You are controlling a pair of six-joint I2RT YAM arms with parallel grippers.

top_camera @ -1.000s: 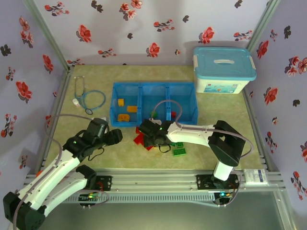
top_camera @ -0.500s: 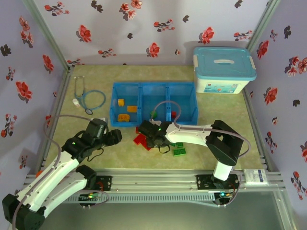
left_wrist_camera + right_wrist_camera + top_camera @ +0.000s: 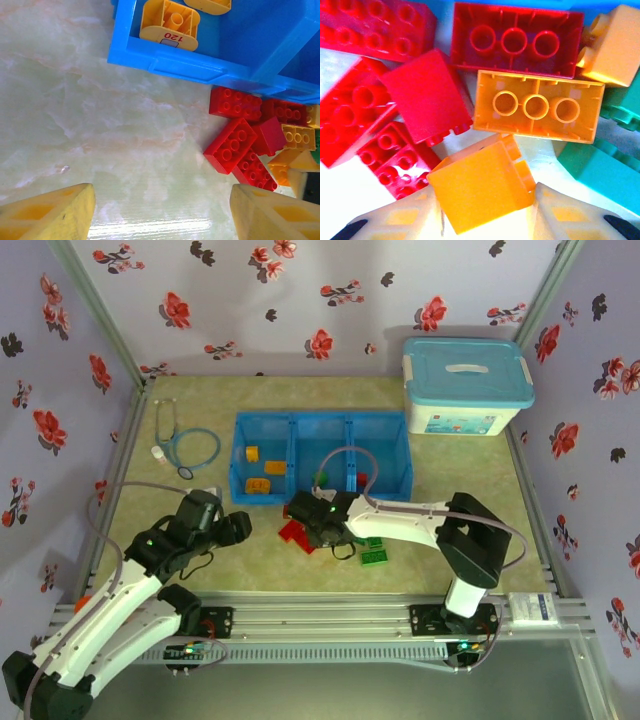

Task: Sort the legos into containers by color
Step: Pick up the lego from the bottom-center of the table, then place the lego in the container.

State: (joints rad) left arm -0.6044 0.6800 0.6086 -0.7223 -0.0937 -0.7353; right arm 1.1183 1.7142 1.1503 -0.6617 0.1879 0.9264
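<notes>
The blue tray (image 3: pixel 320 417) has three compartments; the left one holds orange-yellow legos (image 3: pixel 258 485). A pile of red legos (image 3: pixel 293 533) lies in front of the tray, with green legos (image 3: pixel 375 555) to its right. My right gripper (image 3: pixel 305 522) is down in the pile. Its fingers press both sides of an orange-yellow lego (image 3: pixel 482 187), with the right gripper (image 3: pixel 485 220) shut on it. An upturned orange-yellow lego (image 3: pixel 537 107), red legos (image 3: pixel 515 40) and green legos (image 3: pixel 600 170) crowd around. My left gripper (image 3: pixel 162 212) is open over bare table, left of the red legos (image 3: pixel 231 145).
A white storage box with a light-blue lid (image 3: pixel 465 385) stands at the back right. A stethoscope (image 3: pixel 185 445) lies left of the tray. The tray's front wall (image 3: pixel 165 62) is just beyond the left gripper.
The left arm has edged slightly to the front and to the left. The right gripper stays at the pile with little visible movement.
</notes>
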